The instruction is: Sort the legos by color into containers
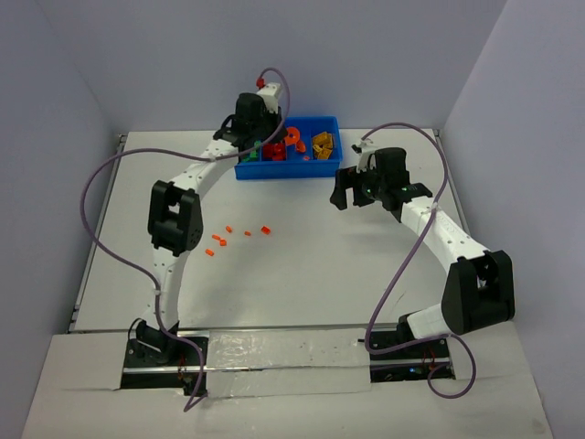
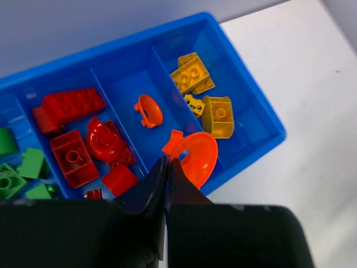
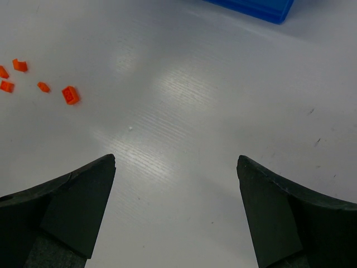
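The left tool [image 2: 168,162] hung pinched shut on a round orange piece over the blue tray [image 2: 120,92]; the right tool [image 3: 175,164] gaped wide, holding nothing. Next up, probably: orange bricks [image 3: 70,95] loose on the worktop [image 3: 184,84].

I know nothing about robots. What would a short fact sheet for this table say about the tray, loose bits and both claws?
Tray: blue, four compartments
Inside, left to right: green pieces, red pieces, orange pieces, yellow pieces
Loose pieces: several small orange ones on the table
Left claw: shut, over the tray
Right claw: open, empty, over the table
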Tool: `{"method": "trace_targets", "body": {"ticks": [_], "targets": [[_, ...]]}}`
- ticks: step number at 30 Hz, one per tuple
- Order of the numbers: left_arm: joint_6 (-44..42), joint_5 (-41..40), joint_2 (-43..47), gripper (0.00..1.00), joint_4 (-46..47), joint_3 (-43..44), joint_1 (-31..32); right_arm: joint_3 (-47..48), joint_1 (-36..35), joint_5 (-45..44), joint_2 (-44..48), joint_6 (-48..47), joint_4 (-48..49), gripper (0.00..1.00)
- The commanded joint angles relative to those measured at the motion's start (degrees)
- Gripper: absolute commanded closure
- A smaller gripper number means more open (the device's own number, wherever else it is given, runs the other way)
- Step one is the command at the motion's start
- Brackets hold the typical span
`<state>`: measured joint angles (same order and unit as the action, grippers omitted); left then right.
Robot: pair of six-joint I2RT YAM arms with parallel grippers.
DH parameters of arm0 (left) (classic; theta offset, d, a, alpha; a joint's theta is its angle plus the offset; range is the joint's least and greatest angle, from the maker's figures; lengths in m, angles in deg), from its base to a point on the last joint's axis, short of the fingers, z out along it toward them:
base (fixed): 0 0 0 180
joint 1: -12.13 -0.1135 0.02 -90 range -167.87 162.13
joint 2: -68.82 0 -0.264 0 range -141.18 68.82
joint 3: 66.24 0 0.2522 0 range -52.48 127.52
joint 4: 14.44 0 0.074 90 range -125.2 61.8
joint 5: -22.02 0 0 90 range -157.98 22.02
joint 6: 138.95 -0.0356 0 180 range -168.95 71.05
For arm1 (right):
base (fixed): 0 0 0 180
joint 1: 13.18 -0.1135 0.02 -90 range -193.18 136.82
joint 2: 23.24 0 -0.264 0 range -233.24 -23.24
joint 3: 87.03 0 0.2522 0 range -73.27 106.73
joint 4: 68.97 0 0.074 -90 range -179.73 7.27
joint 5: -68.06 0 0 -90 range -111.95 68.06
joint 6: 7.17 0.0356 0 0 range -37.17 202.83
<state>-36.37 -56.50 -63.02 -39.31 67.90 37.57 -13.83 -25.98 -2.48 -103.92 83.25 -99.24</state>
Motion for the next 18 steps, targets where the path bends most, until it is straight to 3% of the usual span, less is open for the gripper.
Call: {"method": "trace_targets", "body": {"ticks": [1,18], "targets": [[0.25,-7.88,-1.77,1.0,7.07,2.74,1.55,-0.47,0.66,-0.83,2.02,0.82,2.1,0.04],[-3.6,-10.11,-10.67,0.75,12.57,8.0,2.43,0.41,0.76,0.64,0.26,0.98,1.84,0.03]]}}
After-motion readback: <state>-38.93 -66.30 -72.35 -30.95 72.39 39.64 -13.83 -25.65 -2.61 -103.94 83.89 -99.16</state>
